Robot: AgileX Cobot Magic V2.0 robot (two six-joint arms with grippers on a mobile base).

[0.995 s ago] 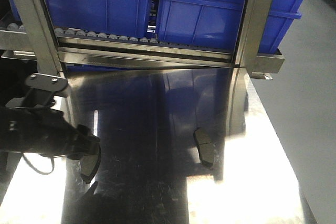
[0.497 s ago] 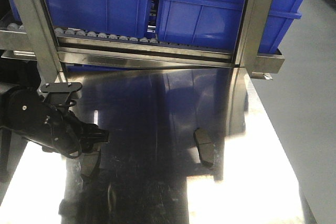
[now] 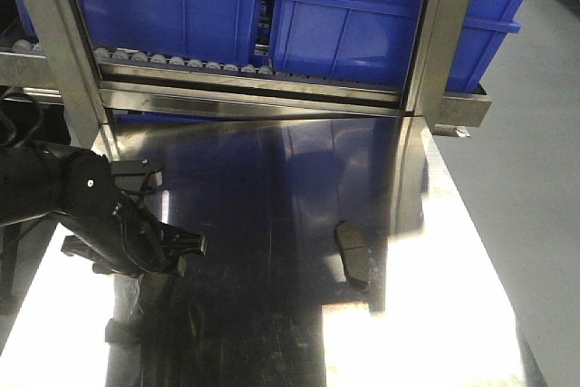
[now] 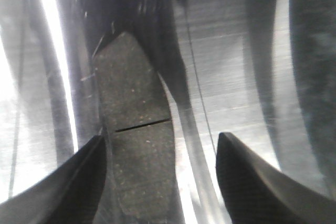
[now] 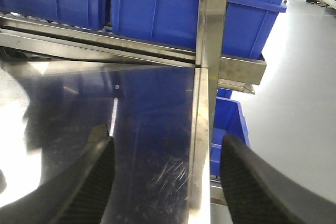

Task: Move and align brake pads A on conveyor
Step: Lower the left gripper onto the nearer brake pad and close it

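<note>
Low at the steel table's (image 3: pixel 272 178) left side, the left gripper (image 4: pixel 161 141) pointed down, jaws apart around one brake pad (image 4: pixel 137 145) lying face up, just beside one finger (image 4: pixel 73 182) and clear of the other. The right gripper (image 5: pixel 165 145) hovered by the table's right edge, jaws apart. Two pads showed in all, the second pad (image 3: pixel 353 254) well to the right, before two blue bins (image 3: pixel 172 6).

Overhead light burns out in white patches at the near corners of the steel counter (image 3: pixel 272 188), while the blue bins (image 3: pixel 362 24) cast a dim blue reflection across its middle. The left wrist view is soft and streaked with glare, and its fingers (image 4: pixel 68 187) are blurred.
</note>
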